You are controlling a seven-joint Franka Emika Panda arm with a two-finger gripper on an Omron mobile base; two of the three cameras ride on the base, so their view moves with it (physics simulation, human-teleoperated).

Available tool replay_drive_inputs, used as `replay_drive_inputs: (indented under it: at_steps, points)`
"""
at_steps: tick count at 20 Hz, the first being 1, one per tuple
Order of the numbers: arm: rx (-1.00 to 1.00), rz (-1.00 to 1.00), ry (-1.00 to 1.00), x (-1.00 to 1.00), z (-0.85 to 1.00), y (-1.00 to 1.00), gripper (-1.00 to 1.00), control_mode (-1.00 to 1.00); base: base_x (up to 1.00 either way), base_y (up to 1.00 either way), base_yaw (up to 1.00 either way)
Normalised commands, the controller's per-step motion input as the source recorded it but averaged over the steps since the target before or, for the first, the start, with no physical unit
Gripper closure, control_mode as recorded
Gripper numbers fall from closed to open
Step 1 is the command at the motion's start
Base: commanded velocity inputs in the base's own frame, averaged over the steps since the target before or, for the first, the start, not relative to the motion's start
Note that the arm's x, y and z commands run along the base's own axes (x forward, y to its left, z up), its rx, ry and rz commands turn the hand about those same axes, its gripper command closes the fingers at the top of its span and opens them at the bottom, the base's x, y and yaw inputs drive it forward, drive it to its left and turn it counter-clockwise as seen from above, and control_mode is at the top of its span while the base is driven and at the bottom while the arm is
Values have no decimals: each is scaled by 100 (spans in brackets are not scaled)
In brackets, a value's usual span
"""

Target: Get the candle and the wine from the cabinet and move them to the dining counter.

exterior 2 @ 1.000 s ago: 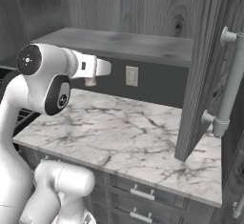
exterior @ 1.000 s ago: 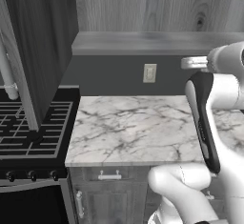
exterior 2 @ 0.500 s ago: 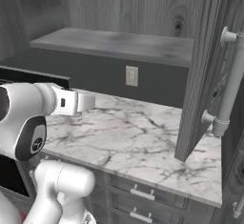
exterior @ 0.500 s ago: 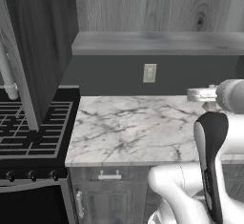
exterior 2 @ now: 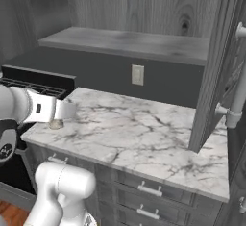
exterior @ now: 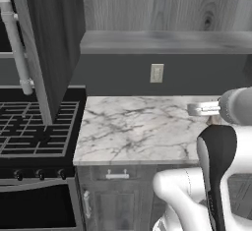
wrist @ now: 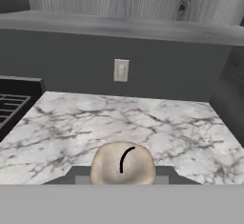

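Currently our fingers (wrist: 122, 180) pinch the candle (wrist: 123, 165) at lower centre, held well apart by its width; swinging toward the dining counter may dislodge it.

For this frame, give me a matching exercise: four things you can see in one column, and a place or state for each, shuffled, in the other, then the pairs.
Things:
1. candle
2. wall outlet
3. cabinet door
4. stove grates

Places or states:
A. swung open, with a pale tubular handle
B. on the dark wall above the marble worktop
C. between the fingers of the gripper
D. beside the worktop's edge

Pairs: 1-C, 2-B, 3-A, 4-D
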Motion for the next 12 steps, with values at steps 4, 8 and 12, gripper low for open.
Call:
replay_drive_inputs:
  at_steps: [4, 8, 12]
  points:
    - [0, 0, 0, 0, 0, 0, 100, 100, -94, 49, 0]
    - [0, 0, 0, 0, 0, 0, 100, 100, -100, 53, 0]
    - [0, 0, 0, 0, 0, 0, 100, 100, -100, 54, 0]
